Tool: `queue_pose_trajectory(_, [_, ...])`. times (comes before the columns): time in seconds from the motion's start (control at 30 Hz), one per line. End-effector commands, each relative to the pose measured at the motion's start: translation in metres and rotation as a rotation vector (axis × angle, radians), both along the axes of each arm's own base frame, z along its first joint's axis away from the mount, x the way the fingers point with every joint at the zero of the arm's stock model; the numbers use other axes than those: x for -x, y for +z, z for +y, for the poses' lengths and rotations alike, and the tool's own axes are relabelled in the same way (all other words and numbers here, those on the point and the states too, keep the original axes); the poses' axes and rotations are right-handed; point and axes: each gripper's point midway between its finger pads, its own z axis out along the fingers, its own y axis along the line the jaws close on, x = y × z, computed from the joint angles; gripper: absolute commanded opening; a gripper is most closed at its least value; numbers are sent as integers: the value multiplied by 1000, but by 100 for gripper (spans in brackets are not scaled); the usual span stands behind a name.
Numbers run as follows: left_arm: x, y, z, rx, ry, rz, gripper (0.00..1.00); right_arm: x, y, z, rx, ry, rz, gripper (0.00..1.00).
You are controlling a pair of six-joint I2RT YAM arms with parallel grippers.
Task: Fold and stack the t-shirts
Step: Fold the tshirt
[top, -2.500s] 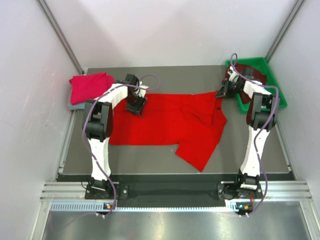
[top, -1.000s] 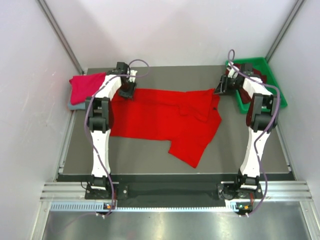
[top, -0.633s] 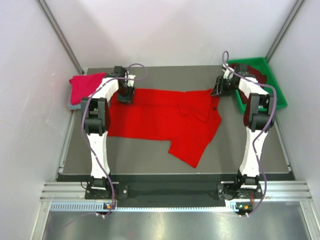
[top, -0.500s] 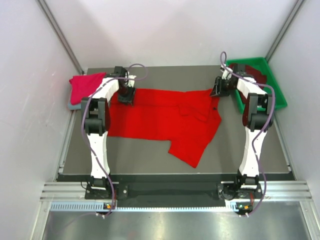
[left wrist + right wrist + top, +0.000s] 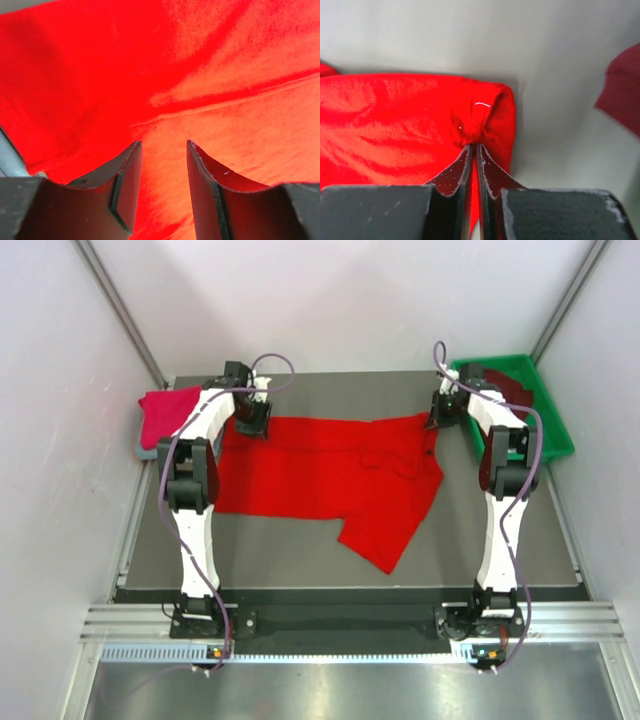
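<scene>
Now my right jaws have just clamped onto the 1 o'clock corner of the bright red t-shirt spread on the bench, while my left jaws stand half apart over its 11 o'clock corner, yet to grip.

Plain brt red tee; crimson-pink tee; maroon tee; green tray; dk grey tbl.

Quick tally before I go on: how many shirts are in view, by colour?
bright red shirt: 1
crimson-pink shirt: 1
grey-blue shirt: 1, only an edge showing beneath the pink
dark maroon shirt: 1, in the green tray
Total: 4 shirts
</scene>
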Motion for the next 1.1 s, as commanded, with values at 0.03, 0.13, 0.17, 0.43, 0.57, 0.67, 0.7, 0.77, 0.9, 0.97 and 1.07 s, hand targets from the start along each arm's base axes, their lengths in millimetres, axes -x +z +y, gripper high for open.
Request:
queue_pose_trajectory(0.03, [-7,35,-5,30,-7,-76,46,-31,-1,-27,109,-50,-71,5])
queue_pose_trajectory(0.13, [-6,35,-3,18,-9,-75,46,-39,-2,-32,122,-64,-83,5])
queue_pose_trajectory(0.17, [-6,34,-2,14,-7,-75,46,-40,-2,-33,127,-68,-87,5])
queue_pose_trajectory(0.43, [-3,34,1,0,3,-72,46,-55,-3,-46,156,-100,-120,5])
queue_pose_trajectory(0.57, [-4,36,3,-10,3,-79,47,-62,-1,-53,166,-118,-140,5])
queue_pose_trajectory(0.67, [-2,36,3,-11,2,-76,47,-65,0,-58,167,-125,-148,7])
queue_pose_trajectory(0.7, [-1,37,3,-12,0,-76,47,-65,1,-58,165,-118,-152,9])
queue_pose_trajectory(0.77, [-1,38,3,-14,-1,-78,47,-65,15,-52,141,-94,-177,28])
queue_pose_trajectory(0.9, [-2,54,9,-48,-20,-118,49,-60,62,-42,106,-42,-249,50])
queue_pose_trajectory(0.97, [-2,64,13,-66,-25,-141,52,-51,100,-41,100,-25,-304,52])
queue_pose_trajectory(1.07, [5,85,12,-72,-61,-184,52,-33,156,-38,91,11,-386,55])
